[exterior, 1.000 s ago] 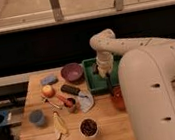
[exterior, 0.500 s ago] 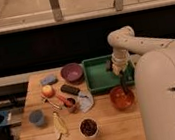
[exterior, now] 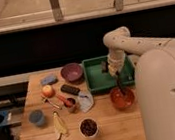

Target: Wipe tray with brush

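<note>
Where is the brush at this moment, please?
In the camera view the brush hangs from the gripper at the right of the table, over the front right edge of the green tray, its lower end reaching towards the red-orange bowl.

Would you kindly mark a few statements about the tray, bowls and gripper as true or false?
1. The tray lies right of the purple bowl. True.
2. The gripper is over the apple. False: it hangs at the tray's right part, far from the apple.
3. The brush points down toward the red-orange bowl. True.
4. The banana peel lies inside the tray. False: the peel lies on the table, near its front left.
5. The red-orange bowl stands behind the tray. False: it stands in front of the tray's right corner.
</note>
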`<state>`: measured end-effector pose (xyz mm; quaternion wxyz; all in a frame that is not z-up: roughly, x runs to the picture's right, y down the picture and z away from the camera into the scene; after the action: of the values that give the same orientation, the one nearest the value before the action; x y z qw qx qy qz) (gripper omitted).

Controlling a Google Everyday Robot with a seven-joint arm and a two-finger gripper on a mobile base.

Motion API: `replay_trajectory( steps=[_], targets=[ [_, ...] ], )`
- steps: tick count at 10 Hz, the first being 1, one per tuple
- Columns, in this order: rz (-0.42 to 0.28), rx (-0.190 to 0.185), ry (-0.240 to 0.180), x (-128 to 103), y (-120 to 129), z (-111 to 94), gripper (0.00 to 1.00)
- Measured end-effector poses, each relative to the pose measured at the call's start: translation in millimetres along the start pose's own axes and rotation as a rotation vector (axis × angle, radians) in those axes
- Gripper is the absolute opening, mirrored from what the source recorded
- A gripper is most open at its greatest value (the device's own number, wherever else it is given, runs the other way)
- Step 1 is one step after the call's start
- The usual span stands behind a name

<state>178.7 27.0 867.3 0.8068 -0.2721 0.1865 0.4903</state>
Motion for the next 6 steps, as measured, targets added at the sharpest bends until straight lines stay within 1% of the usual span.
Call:
replay_trajectory(
  steps=[1, 2, 3, 4, 5, 6],
  targets=[
    [-0.016, -0.002, 0.005, 2.2, 17.8, 0.1, 0.00],
    [-0.012, 0.004, 0.024, 12.6, 30.3, 0.7, 0.00],
    [-0.002, 0.005, 0.028, 19.1, 37.8, 0.3, 0.00],
    [0.013, 0.006, 0.027, 25.4, 38.5, -0.1, 0.00],
    [0.035, 0.009, 0.032, 34.8, 32.1, -0.5, 0.00],
    [0.048, 0.012, 0.027, 34.1, 26.2, -2.3, 0.00]
  ],
)
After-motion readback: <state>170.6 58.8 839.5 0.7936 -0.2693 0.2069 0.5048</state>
